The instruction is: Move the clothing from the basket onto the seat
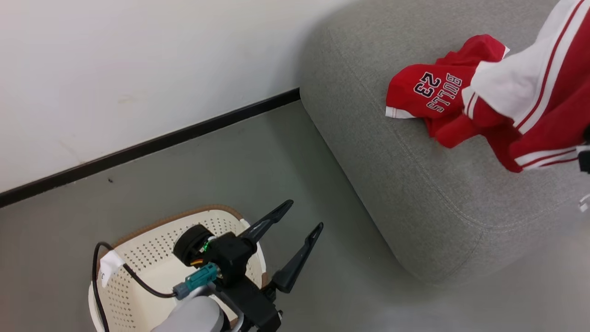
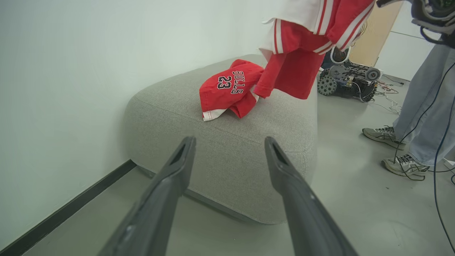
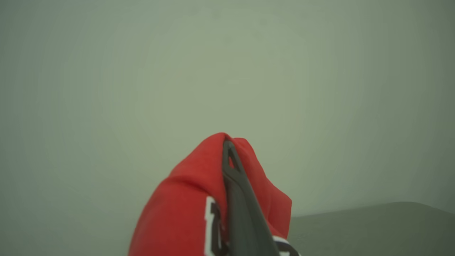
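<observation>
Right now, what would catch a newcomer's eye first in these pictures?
The red shorts hang from the shut right gripper above the grey seat, beside the crumpled BULLS 23 jersey lying on it. At the head view's lower left, the open left gripper hovers over the white basket.

Light is even and diffuse, no glare. Faint soft shadow at the seat (image 1: 415, 184) base on the floor (image 1: 230, 161). Head view is sharp. Left wrist view: fingers (image 2: 167, 188) slightly soft, edges bowed. Right wrist view is dim, greenish and hazy, clothing (image 3: 185, 199) blurred.
</observation>
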### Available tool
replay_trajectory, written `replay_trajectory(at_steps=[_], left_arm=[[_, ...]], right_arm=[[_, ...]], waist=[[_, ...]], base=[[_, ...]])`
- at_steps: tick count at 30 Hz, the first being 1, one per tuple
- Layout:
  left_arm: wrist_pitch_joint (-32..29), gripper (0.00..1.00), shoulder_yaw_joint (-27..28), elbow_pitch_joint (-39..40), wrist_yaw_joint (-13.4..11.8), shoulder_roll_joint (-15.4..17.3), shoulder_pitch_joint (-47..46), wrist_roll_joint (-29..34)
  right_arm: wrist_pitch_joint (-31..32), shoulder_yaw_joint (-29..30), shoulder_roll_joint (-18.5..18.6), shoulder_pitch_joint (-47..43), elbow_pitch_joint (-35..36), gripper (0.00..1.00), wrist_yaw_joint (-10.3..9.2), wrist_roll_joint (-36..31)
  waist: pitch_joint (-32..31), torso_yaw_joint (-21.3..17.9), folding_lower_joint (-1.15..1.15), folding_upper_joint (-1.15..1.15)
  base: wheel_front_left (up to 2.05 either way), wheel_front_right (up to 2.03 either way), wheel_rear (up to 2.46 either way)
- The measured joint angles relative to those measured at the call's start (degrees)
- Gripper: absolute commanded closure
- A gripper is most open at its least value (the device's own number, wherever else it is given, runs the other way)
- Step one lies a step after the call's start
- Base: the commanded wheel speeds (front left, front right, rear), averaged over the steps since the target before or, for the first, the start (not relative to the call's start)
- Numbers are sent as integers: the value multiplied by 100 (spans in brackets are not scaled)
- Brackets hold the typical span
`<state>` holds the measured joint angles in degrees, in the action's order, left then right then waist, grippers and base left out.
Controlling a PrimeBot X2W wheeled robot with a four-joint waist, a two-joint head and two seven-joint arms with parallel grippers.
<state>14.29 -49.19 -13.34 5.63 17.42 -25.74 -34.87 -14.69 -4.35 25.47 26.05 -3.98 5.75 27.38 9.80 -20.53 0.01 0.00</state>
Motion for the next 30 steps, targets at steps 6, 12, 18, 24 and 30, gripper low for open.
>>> replay_trajectory(at_steps=[6,12,18,24,30], left_arm=[[-16,0,-8,124,44,88,-170,13],[-108,0,2,220,51,253,-357,68],[-159,0,20,342,92,344,-486,75],[-162,0,76,438,92,558,-543,75],[-169,0,113,546,93,622,-617,76]], right_arm=[[-1,310,252,815,-252,100,35,235],[-2,724,489,1385,-408,100,47,446],[-3,1084,875,1935,-1004,100,75,626],[1,1190,968,2170,-1205,100,78,690],[57,1215,1122,2396,-1596,100,43,679]], waist=[[344,132,0,0],[688,297,1,0],[1016,496,0,0],[1338,690,1,0],[1660,833,1,0]], base=[[0,0,0],[0,0,0],[0,0,0],[0,0,0],[0,0,0]])
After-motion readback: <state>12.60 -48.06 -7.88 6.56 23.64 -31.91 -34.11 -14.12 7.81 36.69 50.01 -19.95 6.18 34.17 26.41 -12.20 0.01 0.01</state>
